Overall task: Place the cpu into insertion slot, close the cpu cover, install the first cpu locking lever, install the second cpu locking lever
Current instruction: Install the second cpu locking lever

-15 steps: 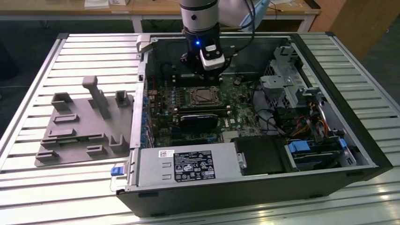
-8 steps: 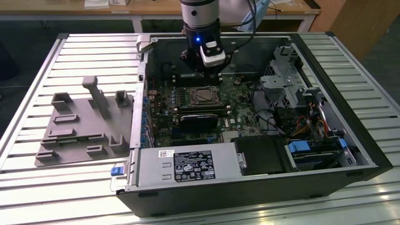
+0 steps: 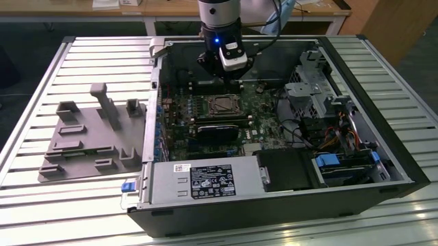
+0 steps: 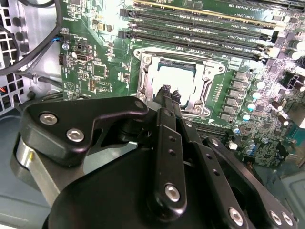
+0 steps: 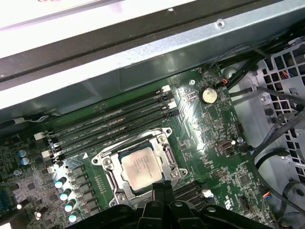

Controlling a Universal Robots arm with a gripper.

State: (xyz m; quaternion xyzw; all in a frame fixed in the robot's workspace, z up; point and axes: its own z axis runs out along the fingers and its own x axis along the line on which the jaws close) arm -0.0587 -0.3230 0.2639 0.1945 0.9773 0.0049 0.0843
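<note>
Black gripper (image 4: 165, 91) links and bolted plates lie nearest the lens in the second wrist view, running up to narrow fingertips that stand together with no gap showing and nothing clamped between them, their tips just over the near edge of the cover (image 4: 202, 98). Seen in the exterior view from its left to its right: a grey fixture plate (image 3: 85, 141) with upright blocks lies on the slatted table (image 3: 41, 77), just beside the open computer case (image 3: 383, 154); inside the case the green board (image 3: 257, 110) fills the middle, and a drive cage (image 3: 308, 92) with bundled cables crowds the exterior view's right. The arm (image 3: 217, 20) comes down over the far half of the board, the gripper (image 3: 231, 77) hanging just behind the slot (image 3: 222, 104), with bare board around it and the case's far wall near behind. In the first wrist view the cpu (image 5: 140, 168) sits flat in the slot (image 5: 106, 172), its silver top showing through the window of the cover (image 5: 138, 138), which lies down flat around it. Four long memory slots (image 5: 109, 125) run along one side of the socket, close to the cover's edge; a row of capacitors (image 5: 64, 195) lines another side. A coin cell (image 5: 208, 94) sits well apart on open board, and black cables (image 5: 276, 143) loop past the metal grille beyond the board's edge. The fingertips (image 5: 162, 188) hang just above the cover's rim.
</note>
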